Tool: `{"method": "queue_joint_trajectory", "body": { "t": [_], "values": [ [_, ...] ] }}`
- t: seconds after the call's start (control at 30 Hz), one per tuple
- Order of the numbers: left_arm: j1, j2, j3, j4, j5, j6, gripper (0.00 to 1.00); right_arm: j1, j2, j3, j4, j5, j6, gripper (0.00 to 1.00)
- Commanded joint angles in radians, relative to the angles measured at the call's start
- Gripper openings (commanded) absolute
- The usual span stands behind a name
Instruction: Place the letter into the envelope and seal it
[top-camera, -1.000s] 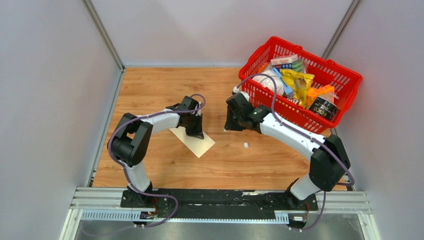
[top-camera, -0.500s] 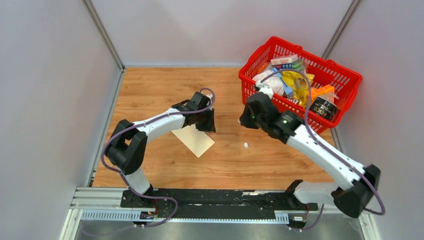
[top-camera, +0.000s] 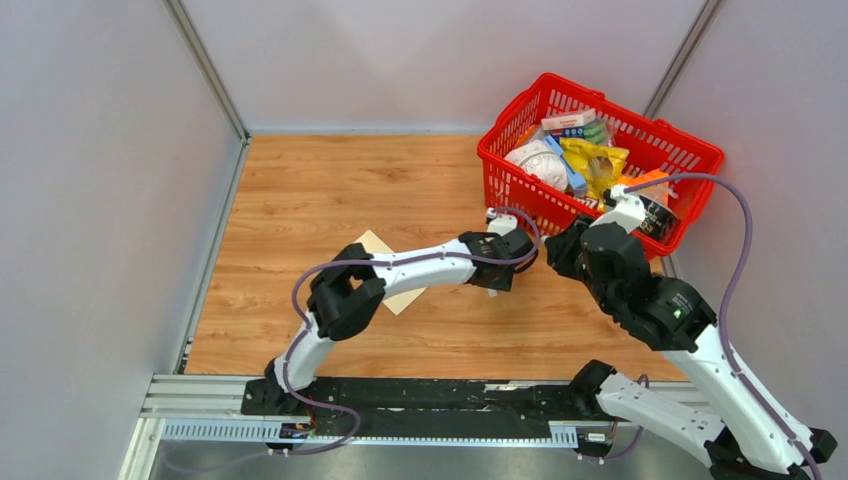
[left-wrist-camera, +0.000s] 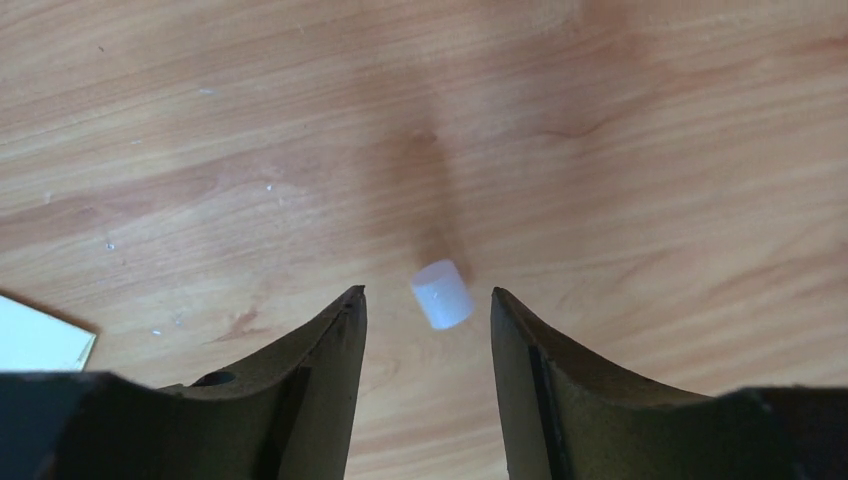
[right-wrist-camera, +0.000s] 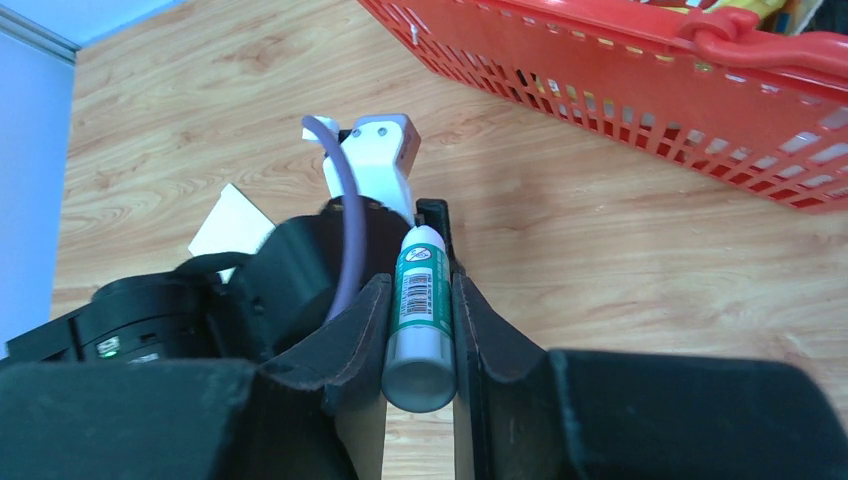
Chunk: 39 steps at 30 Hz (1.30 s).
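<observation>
Top cam overhead, far; wrist cams close, downward; all share tabletop (top-camera: 330, 180).

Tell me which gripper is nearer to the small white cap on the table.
Left. The left gripper hovers open around the cap; the right gripper is off to its right.

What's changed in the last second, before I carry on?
The left hand left the envelope, swung right and now stands open astride the small white cap, not gripping it. The right hand pulled back right toward the red basket; it is clamped on the glue stick. Envelope, cap and basket stayed put.
</observation>
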Motion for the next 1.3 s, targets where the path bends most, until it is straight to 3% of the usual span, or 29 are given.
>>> {"method": "queue_joint_trajectory", "body": {
  "t": [0.0, 0.27, 0.9, 1.27],
  "values": [
    [-0.042, 0.097, 0.185, -0.211, -0.25, -0.123, 0.57, -0.004, -0.042, 0.0, -0.052, 0.032, -0.015, 0.0],
    [-0.06, 0.221, 0.306, -0.299, -0.273, -0.212, 0.61, -0.003, -0.102, -0.012, -0.077, 0.036, -0.038, 0.0],
    [-0.091, 0.246, 0.285, -0.303, -0.222, -0.338, 0.59, -0.003, -0.11, -0.032, -0.069, 0.016, -0.06, 0.0],
    [-0.09, 0.243, 0.256, -0.282, -0.213, -0.378, 0.47, -0.003, -0.113, -0.031, -0.08, 0.015, -0.058, 0.0]
  ]
}}
